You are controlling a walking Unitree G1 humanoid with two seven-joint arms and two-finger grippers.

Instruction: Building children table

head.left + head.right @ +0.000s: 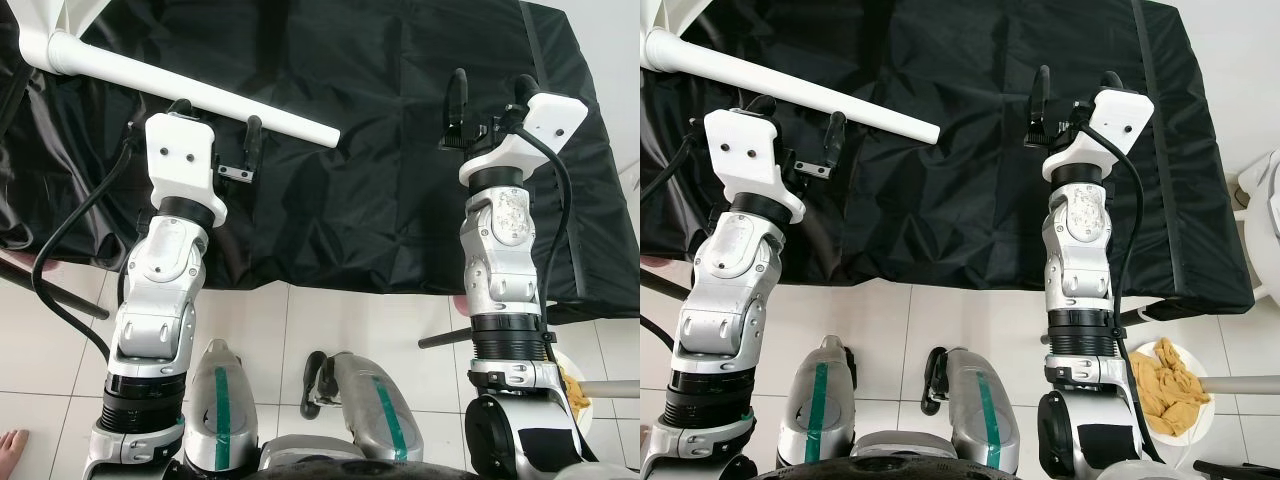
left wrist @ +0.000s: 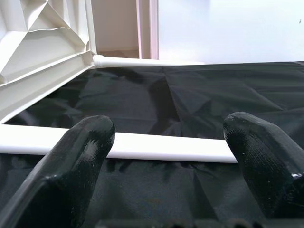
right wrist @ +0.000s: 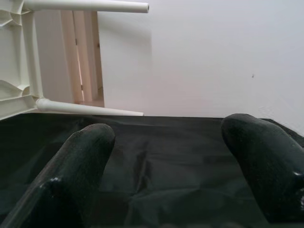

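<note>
Both grippers spread wide, nothing held, over the black-covered surface (image 1: pixel 400 150)

Left gripper (image 1: pixel 218 125) sits just short of the white table leg (image 1: pixel 200 97), both fingers (image 2: pixel 80 156) on its near side but not touching; leg runs from the white tabletop (image 2: pixel 38 52) at the surface's far-left corner; right gripper (image 1: pixel 490 105) hovers near the right edge; bowl (image 1: pixel 1200 425) of yellow cloth on the floor.

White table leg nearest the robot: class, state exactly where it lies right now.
In the left eye view the white table leg lies on the black cloth at upper left, just beyond the left gripper, whose open jaws face it from the near side.
</note>
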